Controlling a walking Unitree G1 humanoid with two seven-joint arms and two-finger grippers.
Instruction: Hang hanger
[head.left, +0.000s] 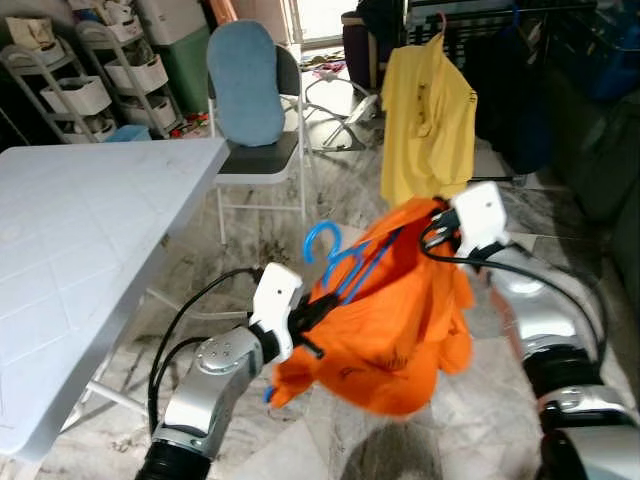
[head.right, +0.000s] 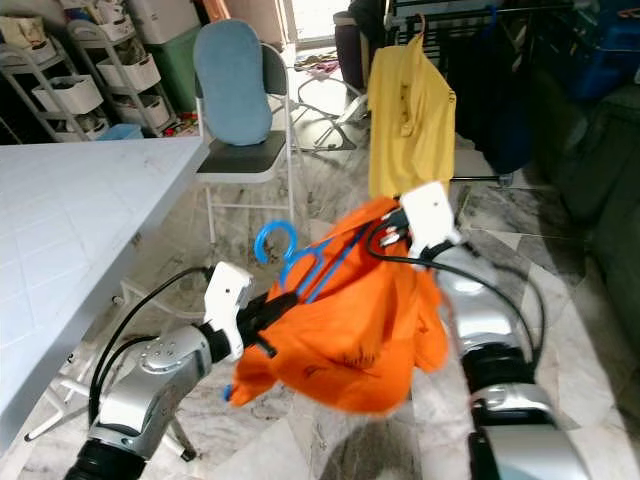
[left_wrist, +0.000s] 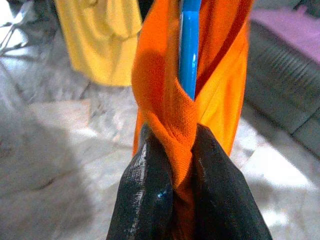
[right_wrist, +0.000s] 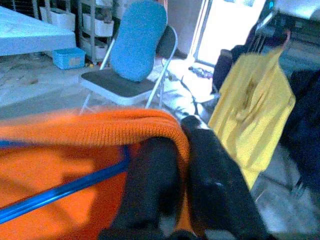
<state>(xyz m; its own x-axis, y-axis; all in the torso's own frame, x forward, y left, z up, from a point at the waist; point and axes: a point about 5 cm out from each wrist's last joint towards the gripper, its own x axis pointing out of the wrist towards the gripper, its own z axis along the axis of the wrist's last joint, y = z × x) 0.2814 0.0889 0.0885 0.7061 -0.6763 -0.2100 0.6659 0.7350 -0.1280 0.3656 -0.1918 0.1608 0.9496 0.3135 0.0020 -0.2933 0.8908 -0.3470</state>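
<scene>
Hanger, blue plastic, carries an orange shirt held up in mid-air between both arms, its hook pointing up. Left gripper has its black fingers pressed together on a fold of the orange cloth beside the hanger's bar. Right gripper pinches the shirt's ribbed edge the same way. Ahead hangs a yellow shirt on a rack, near a folding chair. A white table stands to the left.
</scene>
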